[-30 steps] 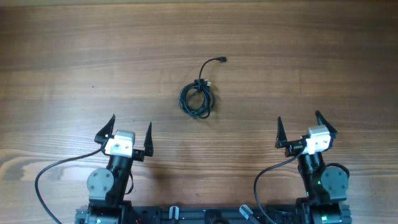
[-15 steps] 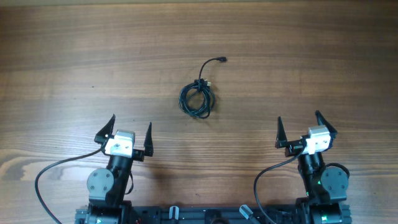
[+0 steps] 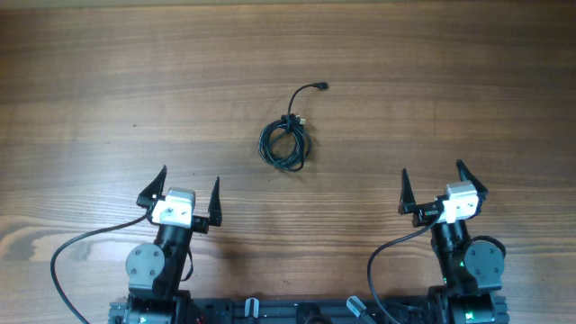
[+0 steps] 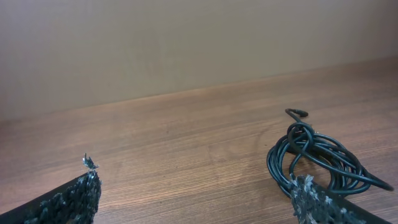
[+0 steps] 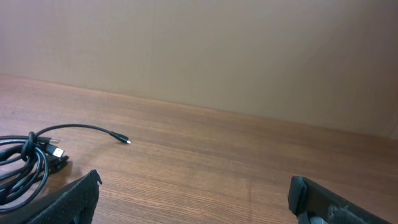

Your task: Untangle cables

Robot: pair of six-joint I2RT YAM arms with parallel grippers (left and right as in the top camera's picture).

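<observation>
We hold left gripper (image 3: pixel 189 185) and right gripper (image 3: pixel 432 178) wide open, empty. The coiled cables (image 3: pixel 284 144) lie on the table (image 3: pixel 90 90) ahead between them, nearer the left, tail trailing away rightward.

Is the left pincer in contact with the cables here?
Apart. The overhead view shows a stretch of bare table between the open left pincer and the coiled cables.

The cables (image 3: pixel 285 144) lie coiled in a small black bundle mid-table, apparently knotted at the top, one plug-tipped end (image 3: pixel 322 86) curving away.
</observation>
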